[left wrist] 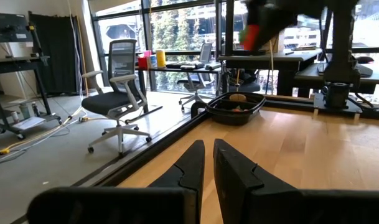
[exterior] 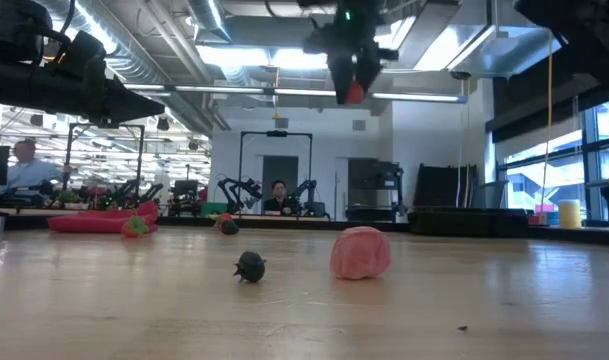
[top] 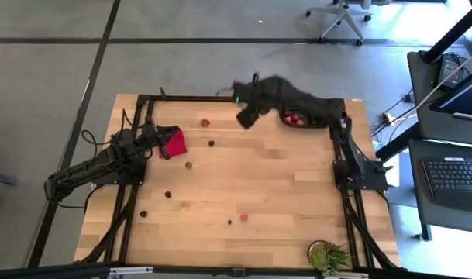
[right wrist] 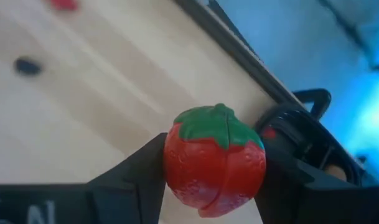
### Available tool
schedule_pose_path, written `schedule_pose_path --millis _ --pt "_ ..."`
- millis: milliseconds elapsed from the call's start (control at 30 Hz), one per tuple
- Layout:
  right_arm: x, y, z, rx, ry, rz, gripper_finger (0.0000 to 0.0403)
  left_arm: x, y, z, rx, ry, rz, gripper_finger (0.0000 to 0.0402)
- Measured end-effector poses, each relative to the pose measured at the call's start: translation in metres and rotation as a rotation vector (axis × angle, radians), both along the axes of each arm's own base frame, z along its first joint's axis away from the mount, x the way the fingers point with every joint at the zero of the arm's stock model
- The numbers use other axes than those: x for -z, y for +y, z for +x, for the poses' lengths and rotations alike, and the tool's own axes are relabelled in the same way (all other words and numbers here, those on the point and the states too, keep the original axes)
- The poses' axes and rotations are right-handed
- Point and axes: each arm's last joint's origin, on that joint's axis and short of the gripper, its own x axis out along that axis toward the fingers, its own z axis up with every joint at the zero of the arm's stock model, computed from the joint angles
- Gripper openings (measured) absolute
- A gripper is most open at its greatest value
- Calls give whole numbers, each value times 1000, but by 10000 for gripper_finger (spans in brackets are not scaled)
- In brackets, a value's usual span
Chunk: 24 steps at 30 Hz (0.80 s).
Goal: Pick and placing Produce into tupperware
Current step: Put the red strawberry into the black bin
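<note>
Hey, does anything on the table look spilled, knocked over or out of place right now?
Nothing looks damaged or spilled. Loose produce pieces lie scattered over the table, awaiting pickup. The right pincer holds a strawberry in the air near the tupperware. The left pincer waits beside the red cloth.

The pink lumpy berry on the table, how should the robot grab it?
Probably from straight above, gripper fingers closing on the two rounded sides of the pink berry. It sits low and dome-shaped on the table, with open space around; only the small dark berry lies beside it, apart.
</note>
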Motion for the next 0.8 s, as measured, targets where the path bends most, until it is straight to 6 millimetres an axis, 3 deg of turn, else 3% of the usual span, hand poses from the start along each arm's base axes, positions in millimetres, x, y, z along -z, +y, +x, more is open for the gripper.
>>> schedule_pose_path --millis 233,400,600,800 --pt "18 -85 -37 222 60 59 192 0 0 0 7 0 1 27" --pt "53 -128 -67 352 184 126 195 0 0 0 7 0 1 27" --pt "106 -153 -101 452 334 222 196 0 0 0 8 0 0 27" --pt "153 -153 -121 483 430 309 196 0 0 0 8 0 0 27"
